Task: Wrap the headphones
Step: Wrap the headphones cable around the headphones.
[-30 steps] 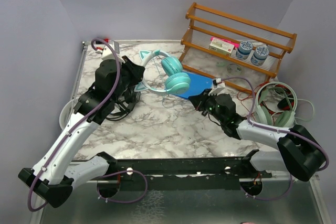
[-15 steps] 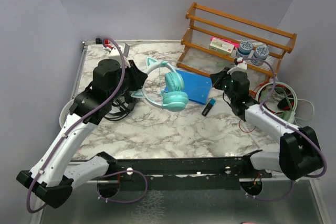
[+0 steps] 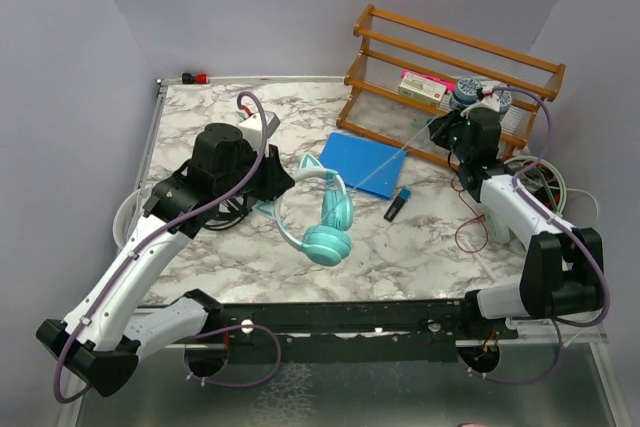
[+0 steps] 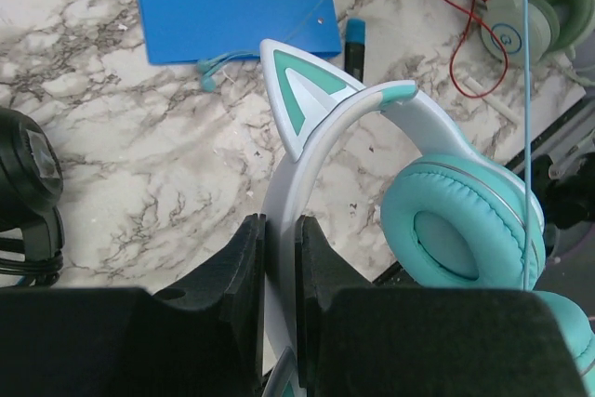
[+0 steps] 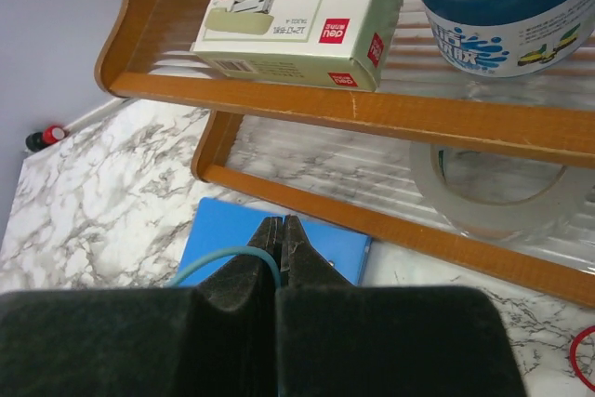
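Headphones over counter: we see the teal cat-ear headphones [image 3: 325, 244] at lower centre of the top view, above bare marble counter [image 3: 400, 247] with room to swing.
Rack: the wooden rack [image 3: 450, 77] at upper right hems in our right arm.
Left pincer [image 3: 283, 185]: nearly closed, clamped on the white headband [image 4: 307, 137]; we judge it an anchor.
Right pincer [image 5: 282, 239]: pinched tight on the teal cable [image 3: 390, 165], which runs taut toward the rack, likely to straighten it for winding.
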`<state>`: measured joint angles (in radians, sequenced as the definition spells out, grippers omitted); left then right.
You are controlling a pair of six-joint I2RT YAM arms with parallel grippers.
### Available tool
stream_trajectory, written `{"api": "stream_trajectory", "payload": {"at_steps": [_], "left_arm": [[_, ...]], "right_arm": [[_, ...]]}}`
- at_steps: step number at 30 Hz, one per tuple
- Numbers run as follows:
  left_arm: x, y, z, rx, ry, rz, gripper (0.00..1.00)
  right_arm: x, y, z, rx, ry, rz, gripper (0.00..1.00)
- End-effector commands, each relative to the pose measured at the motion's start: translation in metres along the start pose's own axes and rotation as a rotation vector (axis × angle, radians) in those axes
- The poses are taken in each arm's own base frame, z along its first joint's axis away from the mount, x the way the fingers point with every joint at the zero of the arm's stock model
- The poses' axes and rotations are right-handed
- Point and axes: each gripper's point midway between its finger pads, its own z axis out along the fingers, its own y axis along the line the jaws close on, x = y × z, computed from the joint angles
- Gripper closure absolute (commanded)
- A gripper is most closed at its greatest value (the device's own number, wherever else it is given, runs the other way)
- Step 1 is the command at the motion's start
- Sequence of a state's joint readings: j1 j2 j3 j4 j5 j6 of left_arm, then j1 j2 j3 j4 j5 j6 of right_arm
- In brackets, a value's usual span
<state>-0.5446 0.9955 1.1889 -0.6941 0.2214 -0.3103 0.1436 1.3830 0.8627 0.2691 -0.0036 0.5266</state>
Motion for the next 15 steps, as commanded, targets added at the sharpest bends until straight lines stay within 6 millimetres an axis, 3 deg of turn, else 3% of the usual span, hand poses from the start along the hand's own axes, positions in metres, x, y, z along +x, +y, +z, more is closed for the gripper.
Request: {"api": "stream_trajectory", "payload": {"at_steps": [1, 10, 15], "left_arm": [[0.0, -0.021, -0.005, 0.122, 0.003, 0.032, 1.0], [-0.026, -0.045, -0.027, 0.205, -0.074, 0.02, 1.0], [-0.046, -0.073, -0.046, 0.315, -0.116, 0.007, 1.0]], "right_arm": [[0.006, -0.002, 0.004, -0.004, 0.059, 0.028, 0.99], [0.056, -0.019, 0.007, 0.002, 0.176, 0.092, 0.99], [0.079, -0.017, 0.004, -0.049, 0.24, 0.108, 0.99]]}}
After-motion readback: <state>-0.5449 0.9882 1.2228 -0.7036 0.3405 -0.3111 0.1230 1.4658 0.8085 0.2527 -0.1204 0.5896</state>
